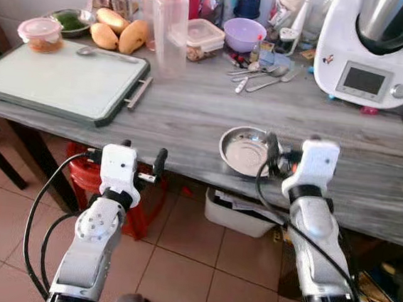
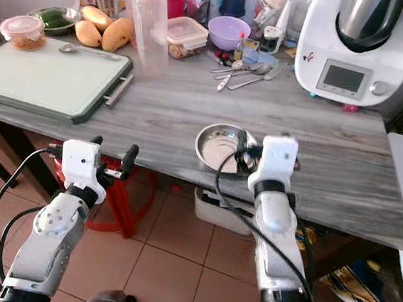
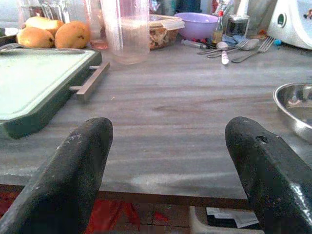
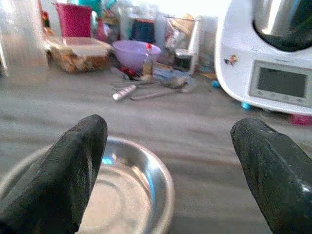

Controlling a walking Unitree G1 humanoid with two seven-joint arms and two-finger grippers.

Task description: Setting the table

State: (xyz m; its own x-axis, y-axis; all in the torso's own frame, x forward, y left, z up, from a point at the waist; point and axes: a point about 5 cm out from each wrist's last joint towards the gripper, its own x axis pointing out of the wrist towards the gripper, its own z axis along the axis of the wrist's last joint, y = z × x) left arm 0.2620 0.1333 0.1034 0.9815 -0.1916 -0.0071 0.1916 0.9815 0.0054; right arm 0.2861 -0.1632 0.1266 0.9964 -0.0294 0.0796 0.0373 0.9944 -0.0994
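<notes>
At lower centre, the right gripper, fingers spread, should drop squarely astride the steel bowl rim before closing; left gripper released

A steel bowl sits near the grey table's front edge, the right gripper over its rim.

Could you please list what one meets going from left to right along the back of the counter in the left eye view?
Pink-lidded container → mangoes → clear bottle with orange cap → lidded food box → purple bowl → white kitchen machine.
</notes>
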